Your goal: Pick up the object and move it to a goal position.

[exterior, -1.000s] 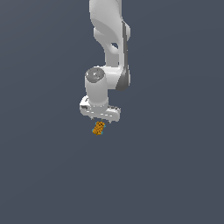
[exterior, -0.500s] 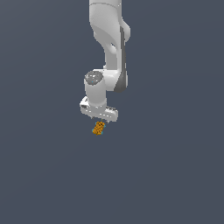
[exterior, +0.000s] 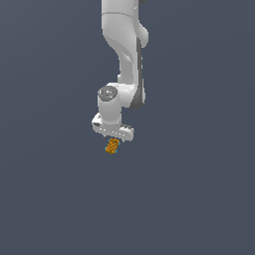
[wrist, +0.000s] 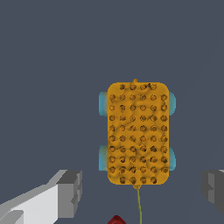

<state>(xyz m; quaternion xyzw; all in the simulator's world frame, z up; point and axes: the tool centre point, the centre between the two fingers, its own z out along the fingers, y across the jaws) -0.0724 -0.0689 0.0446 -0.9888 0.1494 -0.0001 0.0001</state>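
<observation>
Lying flat on the plain dark floor, the block is a small orange oblong with a grid of fine studs on top and teal bumps showing at its long edges. It looks rigid and light, more toy than tool, so it should take a firm pinch without giving; the studded top may offer some grip, though the rounded teal bumps could let a pad slide. The long sides between those bumps seem the best place to close on, across the narrow width, near the middle so it does not swing. The gripper hangs directly above it, spread wide: in the wrist view one finger stands well off to one side of the block and the other at the opposite edge, neither touching it.
</observation>
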